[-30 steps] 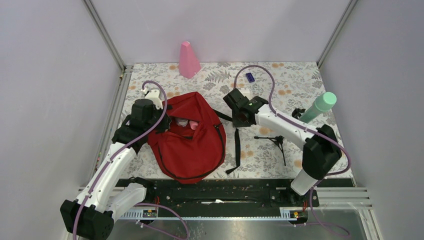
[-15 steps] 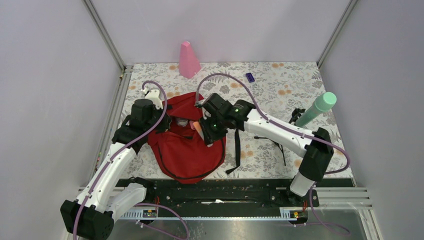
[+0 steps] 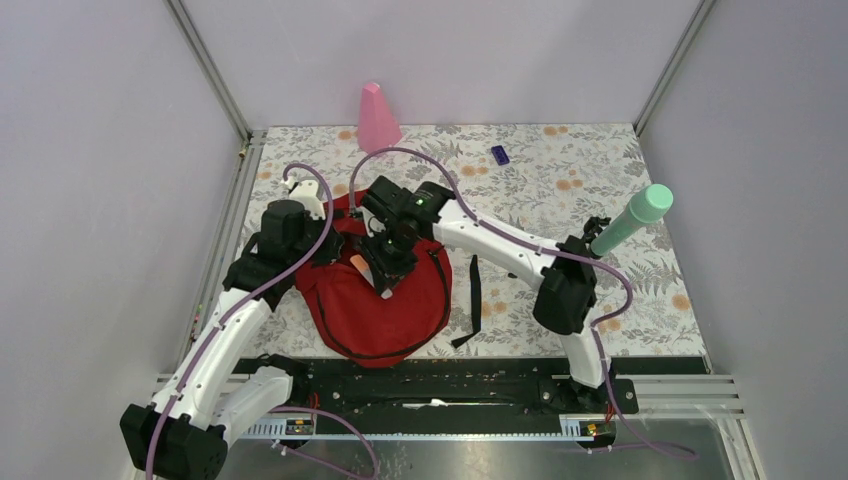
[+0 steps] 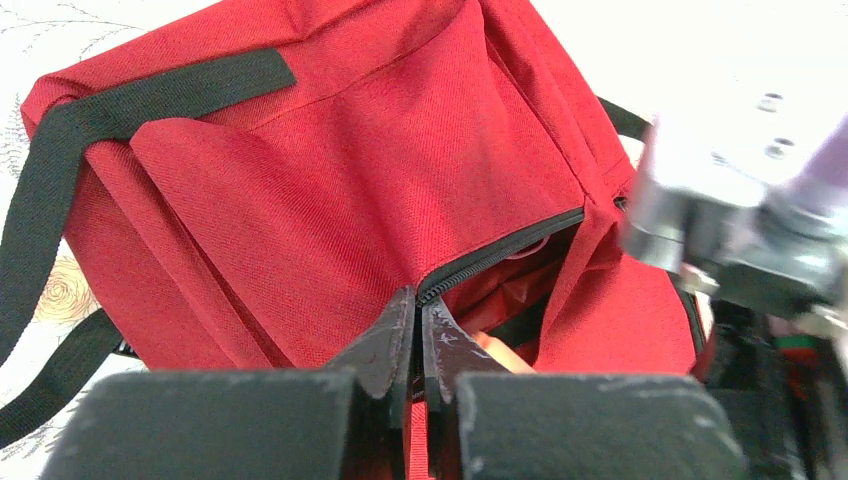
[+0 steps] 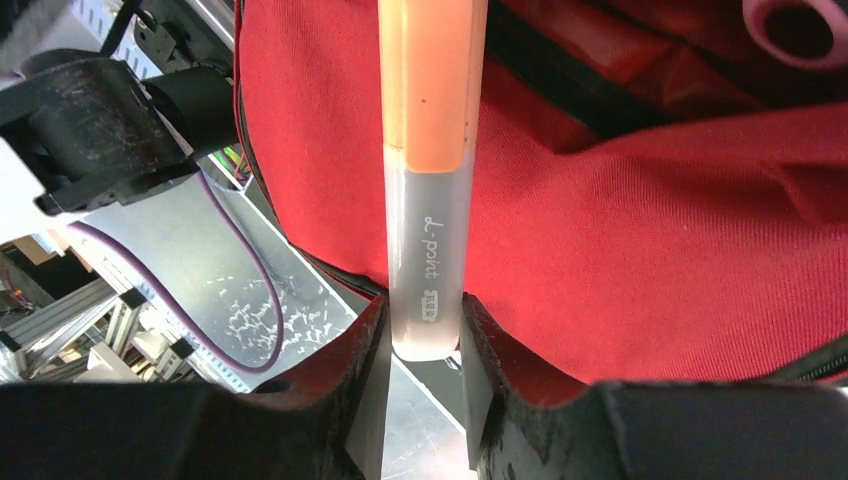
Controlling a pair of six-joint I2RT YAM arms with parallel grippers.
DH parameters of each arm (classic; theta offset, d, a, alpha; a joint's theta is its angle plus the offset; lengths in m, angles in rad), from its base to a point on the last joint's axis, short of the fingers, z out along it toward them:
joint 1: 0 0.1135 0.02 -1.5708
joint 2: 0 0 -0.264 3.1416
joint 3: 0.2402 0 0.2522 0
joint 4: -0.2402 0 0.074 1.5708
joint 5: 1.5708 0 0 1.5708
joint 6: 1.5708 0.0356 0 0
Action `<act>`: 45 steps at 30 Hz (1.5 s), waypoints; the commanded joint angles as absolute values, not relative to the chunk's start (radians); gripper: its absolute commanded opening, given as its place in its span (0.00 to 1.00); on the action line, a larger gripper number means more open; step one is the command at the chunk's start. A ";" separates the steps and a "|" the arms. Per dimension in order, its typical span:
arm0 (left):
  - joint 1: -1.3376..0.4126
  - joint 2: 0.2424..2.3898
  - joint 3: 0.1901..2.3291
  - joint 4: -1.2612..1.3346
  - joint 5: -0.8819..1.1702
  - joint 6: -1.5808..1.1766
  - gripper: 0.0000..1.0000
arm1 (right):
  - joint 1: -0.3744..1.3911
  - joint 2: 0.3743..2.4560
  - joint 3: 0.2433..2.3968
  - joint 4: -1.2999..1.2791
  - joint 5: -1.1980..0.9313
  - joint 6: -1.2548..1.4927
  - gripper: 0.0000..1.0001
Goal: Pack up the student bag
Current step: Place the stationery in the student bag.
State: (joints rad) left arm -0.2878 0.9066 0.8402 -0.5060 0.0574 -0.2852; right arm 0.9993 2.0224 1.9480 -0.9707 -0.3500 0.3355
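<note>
The student bag (image 3: 385,305) is a dark red backpack with black straps, lying at the left middle of the table with its zipper open. My left gripper (image 4: 420,310) is shut on the bag's zipper edge, holding the opening. My right gripper (image 5: 425,345) is shut on an orange highlighter pen (image 5: 430,150) with a clear cap end, held over the bag's opening (image 3: 362,262). A pink ring-shaped item (image 5: 795,30) lies inside the bag.
A pink cone (image 3: 377,118) stands at the back. A small blue item (image 3: 500,154) lies at the back middle. A mint green bottle (image 3: 630,220) leans at the right. A black strap (image 3: 473,300) trails right of the bag.
My right arm has swung left from the table's right middle to over the bag's opening, carrying the orange pen. The left arm has held still on the bag.
</note>
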 commanded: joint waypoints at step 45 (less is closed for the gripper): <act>-0.280 0.890 0.847 -0.379 0.126 -0.307 0.00 | 0.914 2.237 2.178 -0.661 -0.296 0.475 0.61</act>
State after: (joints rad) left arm -0.2764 0.9066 0.8150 -0.4732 0.0986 -0.2871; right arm 0.9115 2.3489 2.2398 -0.7906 -0.3588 0.5163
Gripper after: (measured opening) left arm 0.009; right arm 0.587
